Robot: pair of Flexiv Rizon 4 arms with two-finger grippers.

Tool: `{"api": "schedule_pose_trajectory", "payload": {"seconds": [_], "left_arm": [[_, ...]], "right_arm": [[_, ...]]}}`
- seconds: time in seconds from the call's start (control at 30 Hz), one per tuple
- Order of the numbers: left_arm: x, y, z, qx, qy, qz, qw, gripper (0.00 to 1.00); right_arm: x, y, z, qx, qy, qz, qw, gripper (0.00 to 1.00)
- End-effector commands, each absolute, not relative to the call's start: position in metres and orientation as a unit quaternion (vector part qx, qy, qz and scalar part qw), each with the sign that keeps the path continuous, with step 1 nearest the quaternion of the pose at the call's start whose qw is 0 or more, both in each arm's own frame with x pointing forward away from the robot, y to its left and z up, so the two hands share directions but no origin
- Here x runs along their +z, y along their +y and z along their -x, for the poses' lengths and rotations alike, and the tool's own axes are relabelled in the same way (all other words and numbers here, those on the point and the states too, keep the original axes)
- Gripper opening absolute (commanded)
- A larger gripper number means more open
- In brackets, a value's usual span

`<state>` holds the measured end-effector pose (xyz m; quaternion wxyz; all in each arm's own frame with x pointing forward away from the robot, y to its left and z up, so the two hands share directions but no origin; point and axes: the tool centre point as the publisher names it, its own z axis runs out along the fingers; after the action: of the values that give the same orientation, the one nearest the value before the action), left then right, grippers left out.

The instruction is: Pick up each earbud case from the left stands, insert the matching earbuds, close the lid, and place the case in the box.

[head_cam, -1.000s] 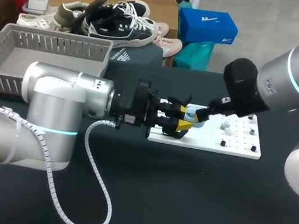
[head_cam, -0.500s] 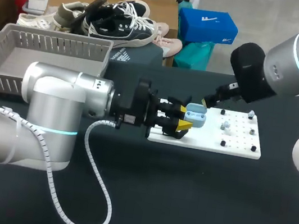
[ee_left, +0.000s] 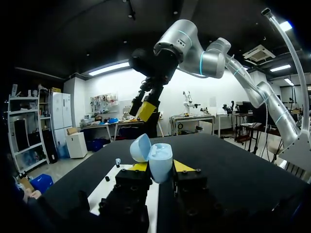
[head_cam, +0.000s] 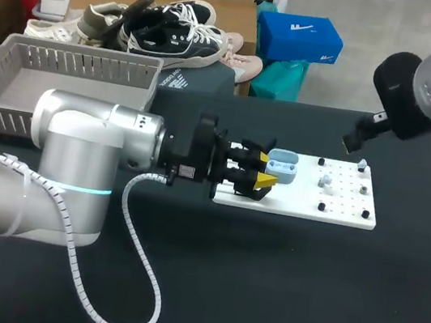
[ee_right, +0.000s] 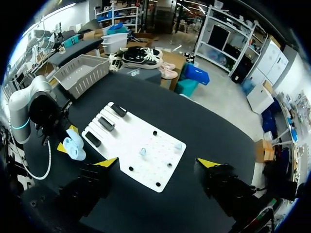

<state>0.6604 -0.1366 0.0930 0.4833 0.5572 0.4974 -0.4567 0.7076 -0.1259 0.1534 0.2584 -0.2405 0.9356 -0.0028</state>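
Earbud-loading step. The left claw (head_cam: 264,172) is clamped on the pale-blue earbud case (head_cam: 283,166), lid open, at the white board's (head_cam: 307,205) 9 o'clock end. The right claw (ee_right: 158,162) hangs high over the counter (head_cam: 262,284), spread wide and empty. Next, I judge, it must drop onto an earbud (head_cam: 325,181) at the case's 3 o'clock and seat it in the case.

The left gripper (ee_left: 161,168) grips an open blue case (ee_left: 161,156), with the right gripper (ee_left: 145,109) high ahead.

We see a wide black worktop (head_cam: 275,302), matte and evenly lit, its far edge running straight across the head view.
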Motion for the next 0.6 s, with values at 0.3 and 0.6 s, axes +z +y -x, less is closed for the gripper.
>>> {"api": "schedule_pose_trajectory", "payload": {"seconds": [0.3,0.6], "left_arm": [[0.093,-0.137,-0.659,-0.456,0.498,-0.556,0.485,0.0],[0.093,-0.137,-0.659,-0.456,0.498,-0.556,0.485,0.0]], "right_arm": [[0.101,-0.139,-0.74,-0.164,0.945,0.201,0.199,1.0],[0.082,-0.141,-0.757,-0.166,0.955,0.179,0.167,0.99]]}}
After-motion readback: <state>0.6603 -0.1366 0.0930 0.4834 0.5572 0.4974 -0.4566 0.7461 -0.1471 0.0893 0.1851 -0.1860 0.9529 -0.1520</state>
